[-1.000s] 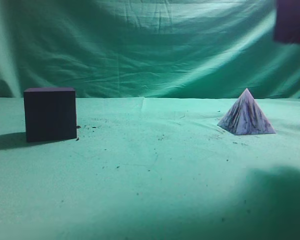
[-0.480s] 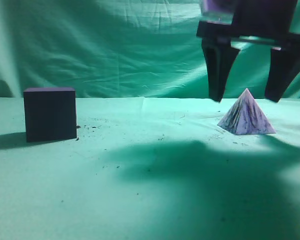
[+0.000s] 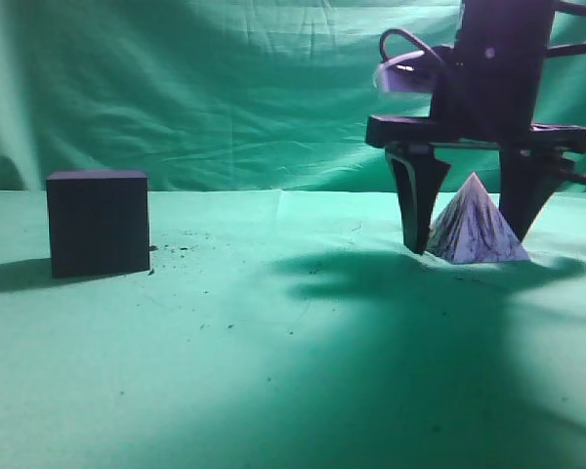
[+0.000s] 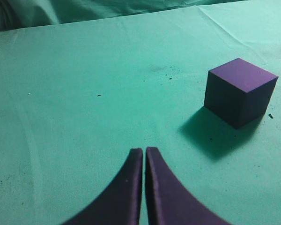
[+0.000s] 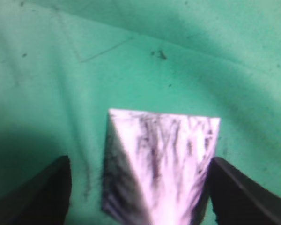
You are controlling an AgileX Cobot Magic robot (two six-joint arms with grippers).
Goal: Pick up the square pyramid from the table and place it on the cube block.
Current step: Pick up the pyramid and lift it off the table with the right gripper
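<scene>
**Right gripper drops around the pyramid; cube waits at the left edge**

At the left side of the table (image 3: 273,322), close to its back edge, the cube block (image 3: 99,223) stands exactly where it stood half a second ago, a flat, matte, very dark purple cube with a shadow trailing to its left. The left gripper (image 4: 144,154) hangs above the cloth short of the cube, its two dark fingers pressed together with only a hairline slit between them, holding nothing.

Toward the right side, near the back edge, the square pyramid (image 3: 475,223) sits upright on its base, shifted slightly to the left. It is pale lilac-white with dark marble-like streaks running down its faces to a pointed top. The right gripper (image 3: 466,233) has come lower since the earlier frame: then its fingertips hung at the level of the apex, now they reach down almost to the cloth. Its jaws stand apart, one finger on each side of the pyramid; whether either touches it cannot be told.
</scene>
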